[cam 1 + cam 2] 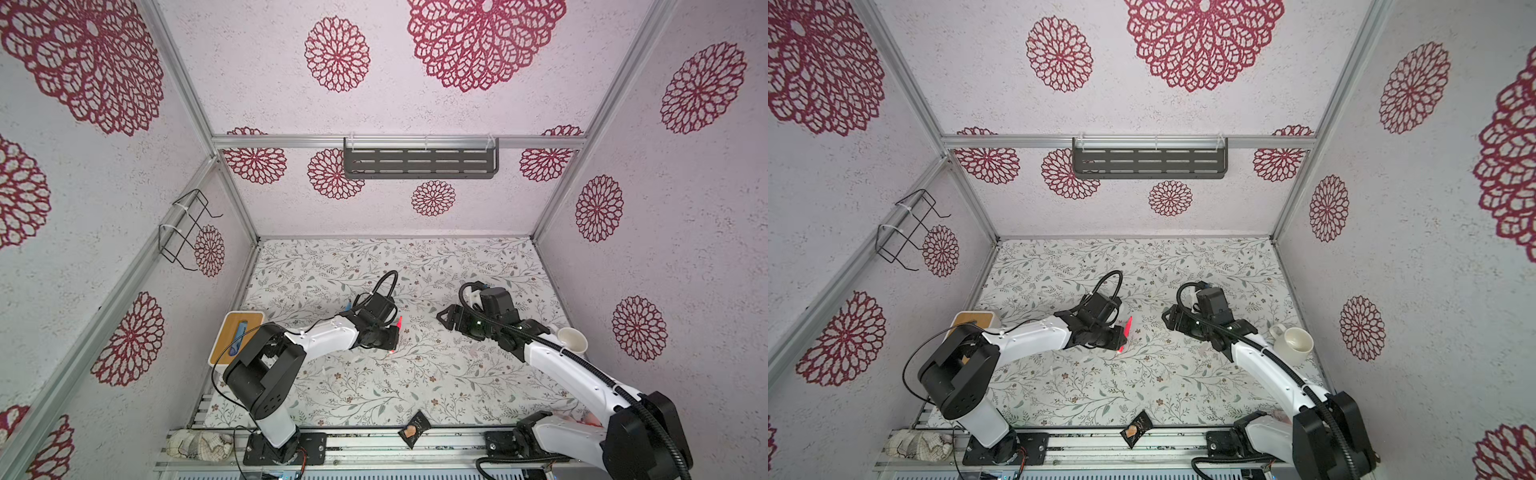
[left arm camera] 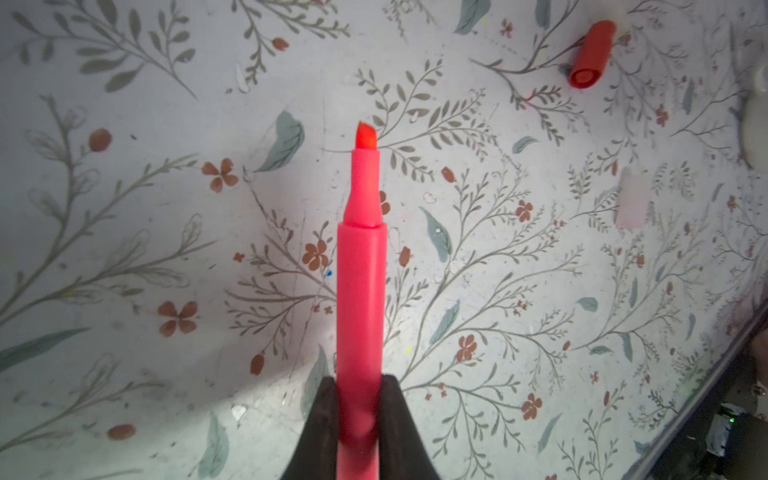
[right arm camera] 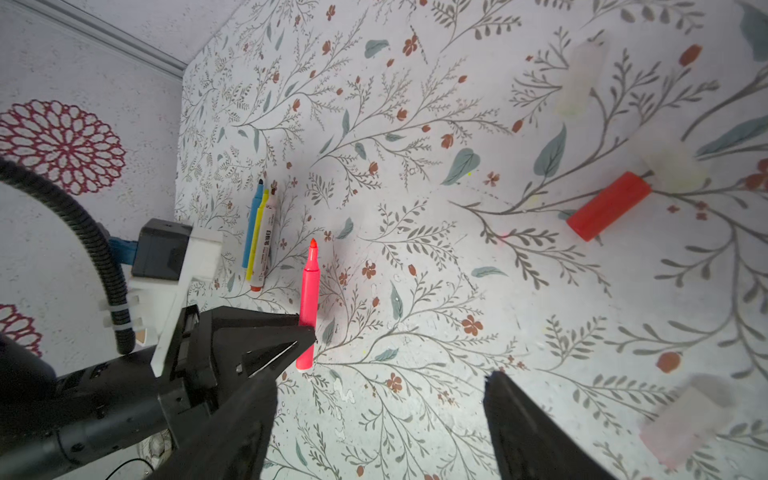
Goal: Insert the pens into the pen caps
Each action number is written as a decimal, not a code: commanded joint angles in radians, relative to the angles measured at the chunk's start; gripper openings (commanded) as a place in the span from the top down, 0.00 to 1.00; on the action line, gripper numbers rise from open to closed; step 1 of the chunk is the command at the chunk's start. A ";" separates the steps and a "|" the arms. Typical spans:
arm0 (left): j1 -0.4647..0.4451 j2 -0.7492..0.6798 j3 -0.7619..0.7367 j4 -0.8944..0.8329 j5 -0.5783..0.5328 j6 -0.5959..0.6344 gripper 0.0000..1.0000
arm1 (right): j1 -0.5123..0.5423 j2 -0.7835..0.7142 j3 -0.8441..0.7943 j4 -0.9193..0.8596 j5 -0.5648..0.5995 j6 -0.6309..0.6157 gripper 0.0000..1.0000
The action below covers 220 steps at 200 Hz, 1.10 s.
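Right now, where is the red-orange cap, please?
In the right wrist view, the red-orange cap lies on the floral mat beside a pale cap, ahead of the right gripper.

White arms (image 1: 324, 334), black joints (image 1: 266, 374), ribbed black cable (image 3: 106, 257).

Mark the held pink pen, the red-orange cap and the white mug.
pink pen (image 2: 359, 291): left wrist view, middle of the barrel.
red-orange cap (image 3: 609, 205): right wrist view, middle of its side.
white mug (image 1: 1296, 340): in a top view, inside wall.
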 commanded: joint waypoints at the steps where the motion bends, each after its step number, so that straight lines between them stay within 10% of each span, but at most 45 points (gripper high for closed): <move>1: -0.009 -0.049 -0.026 0.088 0.058 0.014 0.87 | 0.007 -0.011 -0.021 0.113 -0.088 -0.004 0.18; 220: -0.025 -0.190 -0.098 0.244 0.120 -0.040 0.87 | 0.170 0.222 0.048 0.386 -0.196 0.034 0.28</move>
